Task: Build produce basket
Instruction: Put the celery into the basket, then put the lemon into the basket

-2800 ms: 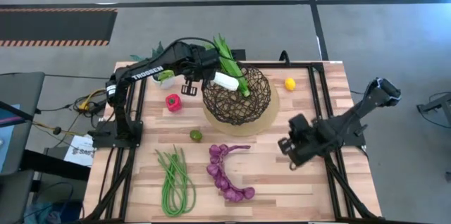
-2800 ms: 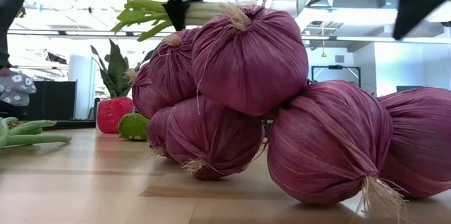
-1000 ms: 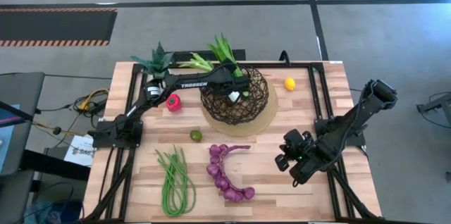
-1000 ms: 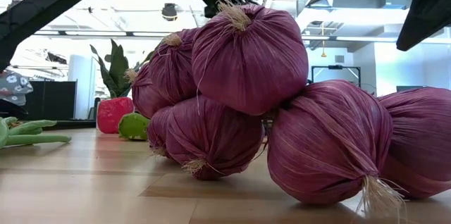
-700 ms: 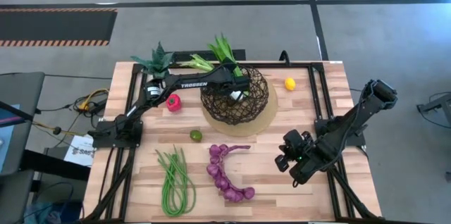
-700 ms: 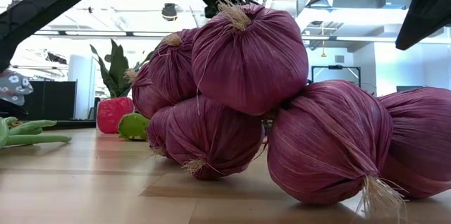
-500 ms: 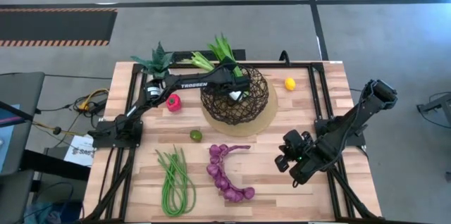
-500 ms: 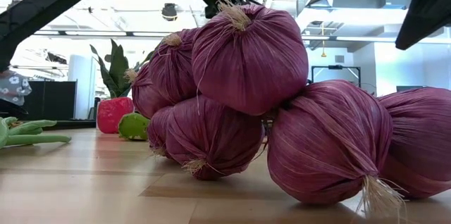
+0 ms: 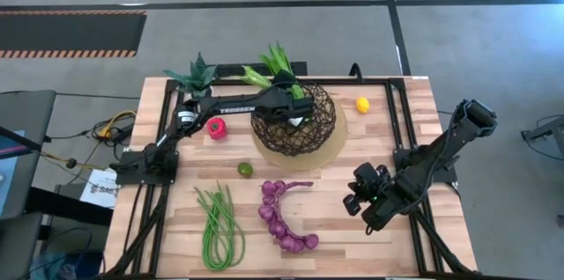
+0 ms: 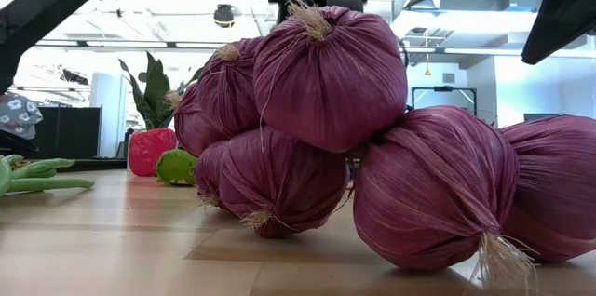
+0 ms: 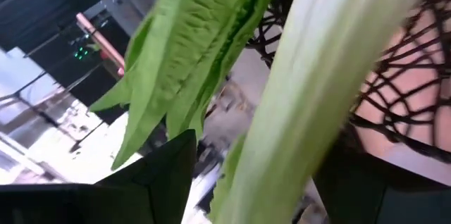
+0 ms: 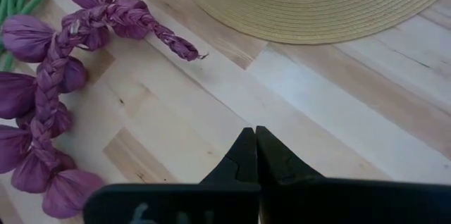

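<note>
Open around leek [image 11: 317, 97], left gripper [image 9: 295, 120] sits over basket [image 9: 317, 135]; left jaws flank stalk, not gripping it. Leek long axis runs from basket interior up over far rim, leaves [image 9: 278, 58] outside. Right gripper [image 12: 255, 155] jaws pressed together, low over worktop [image 9: 352, 236], nearer onion string [image 9: 284, 218]. Lemon [image 9: 362, 104], red pepper [image 9: 216, 127], lime [image 9: 245, 169], beans [image 9: 218, 225] remain outside. Arm lettering visible, reads TROSSEN.

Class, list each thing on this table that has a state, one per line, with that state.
basket: upright on the mat, holding the leek
leek: in the basket, leaves sticking out
left gripper: open, above the basket
right gripper: shut, empty, above bare table
onion string: lying on the table
</note>
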`<state>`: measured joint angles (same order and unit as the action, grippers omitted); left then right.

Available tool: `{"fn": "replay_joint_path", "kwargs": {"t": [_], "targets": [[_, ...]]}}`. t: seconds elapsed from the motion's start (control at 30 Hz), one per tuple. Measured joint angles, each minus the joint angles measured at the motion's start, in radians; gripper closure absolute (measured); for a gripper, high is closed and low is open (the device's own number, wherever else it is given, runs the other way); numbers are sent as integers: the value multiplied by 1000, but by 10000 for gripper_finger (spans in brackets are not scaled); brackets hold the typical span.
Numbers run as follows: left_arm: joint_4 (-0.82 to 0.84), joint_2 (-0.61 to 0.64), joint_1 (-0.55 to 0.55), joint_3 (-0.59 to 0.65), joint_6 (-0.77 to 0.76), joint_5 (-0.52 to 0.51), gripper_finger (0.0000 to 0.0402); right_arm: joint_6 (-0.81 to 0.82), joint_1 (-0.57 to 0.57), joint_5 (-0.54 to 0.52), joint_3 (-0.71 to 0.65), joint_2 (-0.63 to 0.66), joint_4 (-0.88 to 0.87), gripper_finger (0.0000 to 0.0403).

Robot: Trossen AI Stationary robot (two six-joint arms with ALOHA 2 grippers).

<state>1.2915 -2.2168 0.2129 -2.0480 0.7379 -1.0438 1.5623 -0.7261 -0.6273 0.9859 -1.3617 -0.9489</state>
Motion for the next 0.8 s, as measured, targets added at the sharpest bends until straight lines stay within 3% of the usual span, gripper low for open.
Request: {"fn": "replay_joint_path", "kwargs": {"t": [0.33, 0.53, 0.63, 0.7, 0.8], "targets": [[103, 142, -54, -2, -96, 156, 152, 0, 0, 0, 0, 0, 22, 403], [177, 226, -58, -1, -176, -74, 152, 0, 0, 1, 0, 0, 26, 402], [224, 308, -62, -1, -297, -116, 152, -23, 5, 0, 0, 0, 23, 399], [258, 381, -68, -1, -415, -70, 152, -59, 22, 0, 0, 0, 23, 396], [278, 498, -77, 1, -593, 102, 152, -93, 76, 0, 0, 1, 11, 389]]}}
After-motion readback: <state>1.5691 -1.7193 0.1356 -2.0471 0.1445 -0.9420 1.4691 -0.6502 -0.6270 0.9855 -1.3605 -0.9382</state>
